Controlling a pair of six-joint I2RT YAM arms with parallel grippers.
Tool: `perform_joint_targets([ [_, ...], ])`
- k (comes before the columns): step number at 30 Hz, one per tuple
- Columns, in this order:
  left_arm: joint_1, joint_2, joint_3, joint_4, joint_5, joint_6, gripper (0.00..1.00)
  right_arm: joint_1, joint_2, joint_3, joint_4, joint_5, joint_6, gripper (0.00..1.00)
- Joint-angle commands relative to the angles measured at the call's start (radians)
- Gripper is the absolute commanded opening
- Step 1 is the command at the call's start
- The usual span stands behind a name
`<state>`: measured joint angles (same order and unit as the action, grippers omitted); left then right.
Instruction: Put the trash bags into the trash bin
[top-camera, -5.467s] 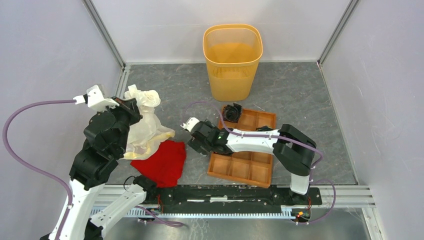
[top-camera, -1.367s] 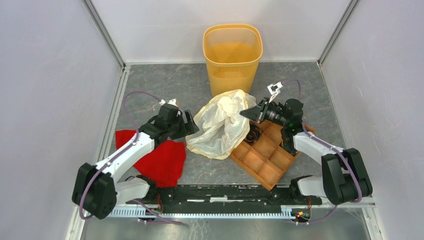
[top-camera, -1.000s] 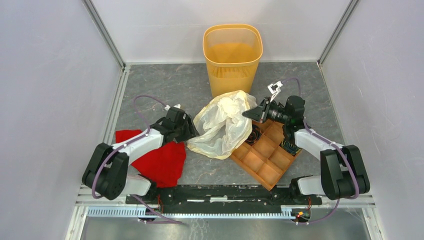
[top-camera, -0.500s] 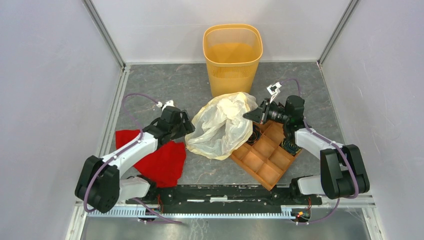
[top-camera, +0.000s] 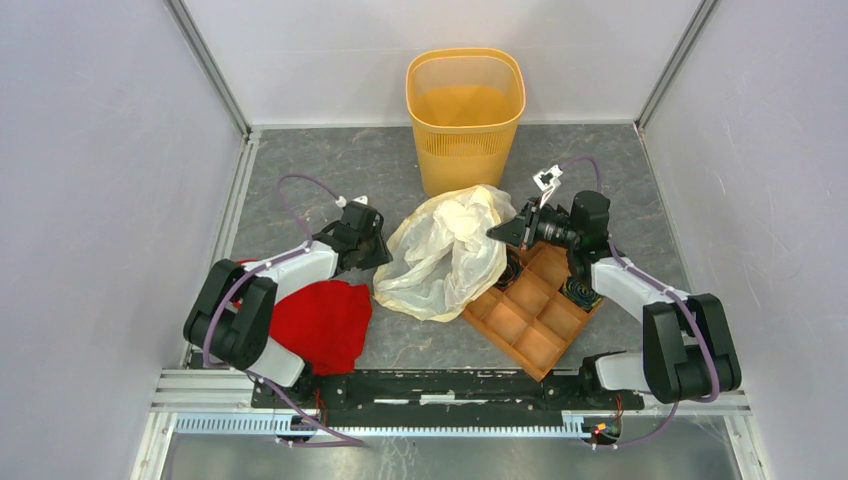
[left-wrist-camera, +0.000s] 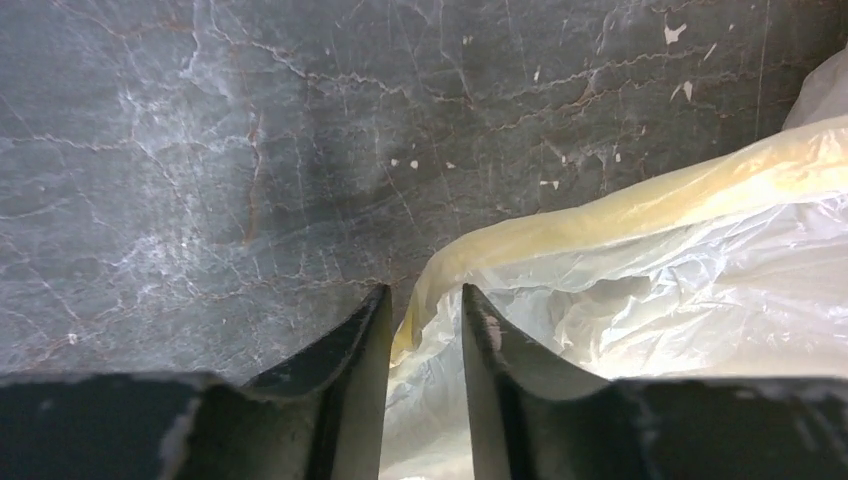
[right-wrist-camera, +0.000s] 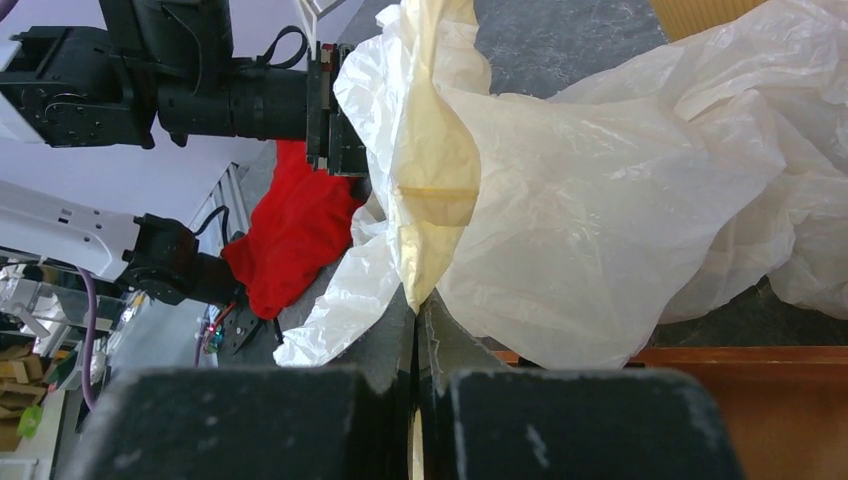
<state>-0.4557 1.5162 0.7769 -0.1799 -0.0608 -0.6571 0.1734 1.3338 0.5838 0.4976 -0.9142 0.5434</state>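
Grasping step: your right gripper (right-wrist-camera: 415, 312) clamps the wrinkly cream-white plastic film bag (top-camera: 440, 260); left gripper (left-wrist-camera: 425, 305), parted, straddles its edge. Next: close left, lift toward tall orange-yellow bin (top-camera: 466, 150).

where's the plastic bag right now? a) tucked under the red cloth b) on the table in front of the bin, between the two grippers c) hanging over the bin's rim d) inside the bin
b: the bag lies bunched on the table between the left gripper and the right gripper, which pinches its film, short of the bin.
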Motion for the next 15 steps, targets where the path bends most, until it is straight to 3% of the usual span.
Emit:
perform_joint_targets([
  [1,0.003,-0.048,-0.041,0.071,0.045,0.029,0.28,0.0,-0.041,0.026,-0.042,0.005,-0.063,0.0],
  [3,0.003,-0.09,-0.04,0.032,0.023,0.018,0.07,0.015,-0.047,0.042,-0.119,0.042,-0.113,0.0],
  [4,0.003,-0.121,-0.035,0.0,0.004,0.007,0.03,0.03,-0.052,0.063,-0.199,0.084,-0.154,0.01],
  [9,0.003,-0.36,-0.049,-0.151,-0.132,-0.093,0.02,0.214,-0.089,0.159,-0.49,0.548,-0.248,0.0],
  [12,0.006,-0.472,-0.069,-0.216,-0.183,-0.158,0.02,0.346,-0.081,0.168,-0.478,0.788,-0.195,0.0],
  [15,0.015,-0.499,-0.072,-0.284,-0.203,-0.205,0.02,0.435,-0.017,0.187,-0.424,0.845,-0.15,0.0],
])
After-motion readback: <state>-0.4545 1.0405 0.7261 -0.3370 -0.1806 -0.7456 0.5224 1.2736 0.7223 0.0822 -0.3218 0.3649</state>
